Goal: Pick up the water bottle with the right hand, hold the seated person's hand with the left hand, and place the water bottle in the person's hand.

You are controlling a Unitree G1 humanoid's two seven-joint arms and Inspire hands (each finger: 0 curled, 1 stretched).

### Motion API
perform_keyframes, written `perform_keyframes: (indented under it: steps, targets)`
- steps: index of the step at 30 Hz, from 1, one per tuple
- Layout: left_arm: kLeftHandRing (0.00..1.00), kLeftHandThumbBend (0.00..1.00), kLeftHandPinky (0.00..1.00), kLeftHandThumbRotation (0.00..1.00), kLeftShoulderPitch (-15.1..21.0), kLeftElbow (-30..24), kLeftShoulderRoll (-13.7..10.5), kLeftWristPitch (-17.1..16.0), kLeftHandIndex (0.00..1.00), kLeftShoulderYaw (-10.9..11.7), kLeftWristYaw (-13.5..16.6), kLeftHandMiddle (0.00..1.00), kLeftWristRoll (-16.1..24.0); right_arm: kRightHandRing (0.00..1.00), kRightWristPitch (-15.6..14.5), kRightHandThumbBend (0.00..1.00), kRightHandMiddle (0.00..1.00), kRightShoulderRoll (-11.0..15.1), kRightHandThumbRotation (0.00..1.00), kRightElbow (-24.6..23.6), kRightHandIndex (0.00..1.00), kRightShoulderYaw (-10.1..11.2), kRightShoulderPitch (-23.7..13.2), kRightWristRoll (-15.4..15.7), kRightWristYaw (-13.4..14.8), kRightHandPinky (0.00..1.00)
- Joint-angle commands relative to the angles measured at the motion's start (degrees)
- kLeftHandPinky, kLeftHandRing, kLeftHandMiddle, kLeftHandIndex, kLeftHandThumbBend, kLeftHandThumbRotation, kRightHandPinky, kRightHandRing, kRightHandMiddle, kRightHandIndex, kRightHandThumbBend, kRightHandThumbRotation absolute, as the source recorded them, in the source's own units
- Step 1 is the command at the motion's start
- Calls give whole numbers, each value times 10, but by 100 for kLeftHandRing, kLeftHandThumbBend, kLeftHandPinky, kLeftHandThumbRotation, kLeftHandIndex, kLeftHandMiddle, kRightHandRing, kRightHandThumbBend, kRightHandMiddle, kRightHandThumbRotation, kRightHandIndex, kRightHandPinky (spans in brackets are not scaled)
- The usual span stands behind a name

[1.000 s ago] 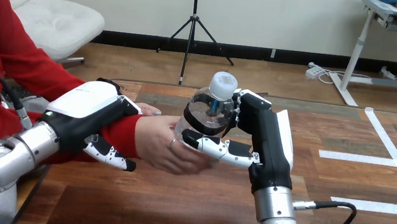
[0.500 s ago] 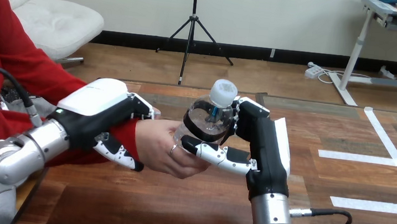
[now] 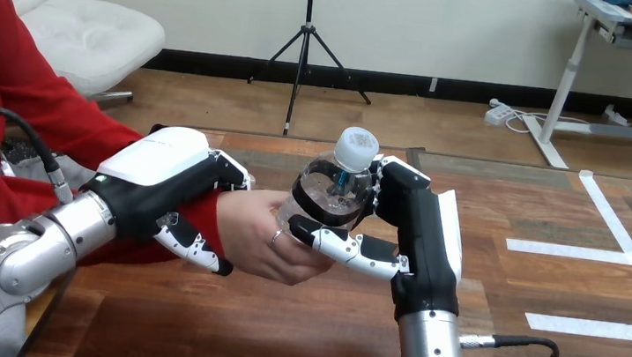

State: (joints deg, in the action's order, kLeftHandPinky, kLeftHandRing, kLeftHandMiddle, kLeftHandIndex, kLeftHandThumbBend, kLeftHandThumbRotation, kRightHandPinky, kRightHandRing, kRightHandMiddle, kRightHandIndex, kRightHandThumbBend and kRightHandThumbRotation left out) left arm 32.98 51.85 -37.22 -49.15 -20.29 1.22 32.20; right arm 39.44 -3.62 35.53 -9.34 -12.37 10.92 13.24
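Observation:
A clear water bottle (image 3: 332, 189) with a white cap and dark label stands upright above the table's middle, my right hand (image 3: 420, 234) shut round it, thumb across its lower front. The person's hand (image 3: 260, 236) is held sideways round the lower left of the bottle, touching its base and my right thumb. My left hand (image 3: 161, 182) rests over the person's red-sleeved wrist (image 3: 206, 218), its fingers curled over the top and its thumb hooked underneath.
The wooden table (image 3: 278, 334) stretches ahead, with white tape lines (image 3: 606, 255) marked on its right part. The person's red-sleeved arm comes in from the left edge.
My left hand has slid right along the person's forearm and closed round the wrist. My right hand has lowered the bottle slightly into the person's hand.

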Motion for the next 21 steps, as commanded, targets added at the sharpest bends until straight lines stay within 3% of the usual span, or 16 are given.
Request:
perform_keyframes:
  steps: [1, 21]
  targets:
    - [31, 79, 24, 8, 19, -38, 18, -4, 43, 18, 3, 40, -19, 36, 25, 85, 45, -75, 0, -11, 47, -27, -24, -2, 4, 29]
    - [31, 80, 24, 7, 14, -40, 20, -3, 43, 21, 12, 40, -13, 36, 30, 84, 46, -69, 0, 1, 48, -36, -23, -3, 10, 29]
